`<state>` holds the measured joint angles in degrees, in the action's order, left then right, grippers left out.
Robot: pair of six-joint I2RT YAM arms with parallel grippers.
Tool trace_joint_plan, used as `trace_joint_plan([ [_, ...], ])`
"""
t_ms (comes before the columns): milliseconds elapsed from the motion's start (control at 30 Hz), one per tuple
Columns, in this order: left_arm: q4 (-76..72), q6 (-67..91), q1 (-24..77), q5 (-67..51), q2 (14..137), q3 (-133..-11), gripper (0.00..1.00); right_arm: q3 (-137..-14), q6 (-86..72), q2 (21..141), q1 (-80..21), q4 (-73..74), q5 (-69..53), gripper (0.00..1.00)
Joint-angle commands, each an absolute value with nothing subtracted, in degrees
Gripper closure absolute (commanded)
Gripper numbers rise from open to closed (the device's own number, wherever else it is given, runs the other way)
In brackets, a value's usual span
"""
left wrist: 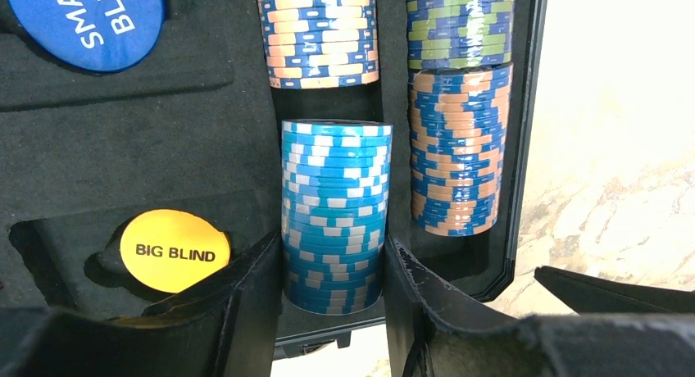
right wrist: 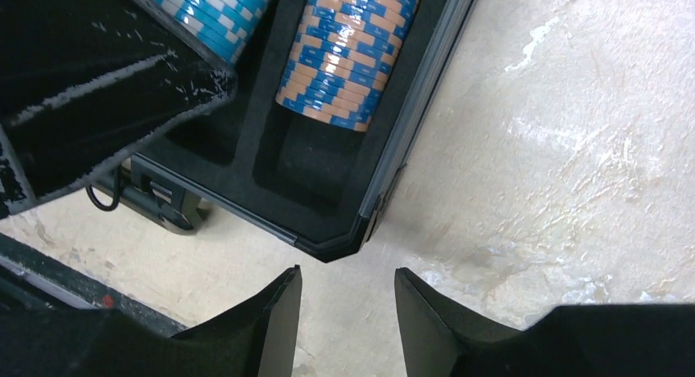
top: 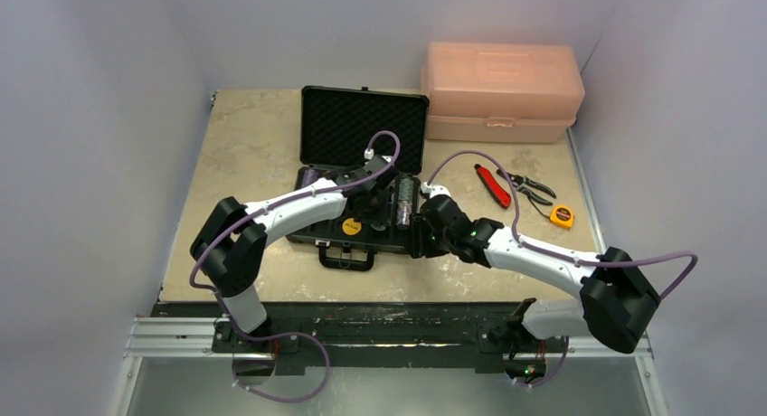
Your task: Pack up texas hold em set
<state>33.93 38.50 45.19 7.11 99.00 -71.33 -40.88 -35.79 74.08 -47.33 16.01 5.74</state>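
Top cam: open black case (top: 362, 127) mid-table, lid stood up at 12 o'clock, both arms converging on its tray. Chips are barely readable from there because the arms cover most of the tray.

Left wrist cam fills that in:
- The light-blue chip stack (left wrist: 336, 188) lies on its side in a foam slot. The left gripper (left wrist: 332, 246) straddles it, fingers tight against the chip rims on both sides, so it's clamped on the stack.
- An orange-and-blue stack (left wrist: 457, 147) sits in the slot at 3 o'clock of it, with a green-and-blue stack (left wrist: 459, 20) at 1 o'clock.
- The BIG BLIND button (left wrist: 174, 250) sits in a pocket at 9 o'clock. The SMALL BLIND button (left wrist: 82, 20) is at 11, cut off by the frame.

Right wrist cam only: the right gripper (right wrist: 346, 283) hangs over bare table (right wrist: 574, 147) just off the case's near right corner. Its fingers are spread with nothing between them.

Only the top cam shows the peach toolbox (top: 502, 90) at 1 o'clock. It also shows the red-handled tool (top: 493, 185), black pliers (top: 529, 188) and tape measure (top: 562, 216) at 3 o'clock of the case, well apart from both grippers.

Can't tell whether the blue stack is bottomed in its slot or lifted, though its near end shows between the fingers. The left finger blacks out the 10 o'clock part of the right wrist view.

Pose:
- Left arm: base at 7 o'clock, elbow up, forearm running toward 2 over the tray, wrist pitched down.
- Right arm: base at 5 o'clock, forearm toward 10, wrist low at the case corner.
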Motion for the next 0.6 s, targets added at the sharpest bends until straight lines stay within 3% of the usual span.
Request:
trace_joint_plan([
  [0,29.69,39.25,45.46,9.41,99.05,-74.38,1.0,-41.41,-35.4,72.33,-47.55,19.75,5.11,0.5],
  [300,29.33,38.6,45.52,10.89,97.62,-73.2,0.96,-41.47,-35.86,69.38,-47.54,21.22,5.92,0.46],
  [567,28.8,38.42,45.49,11.1,96.93,-72.66,0.83,-41.68,-35.86,69.09,-47.55,21.73,6.17,0.45],
])
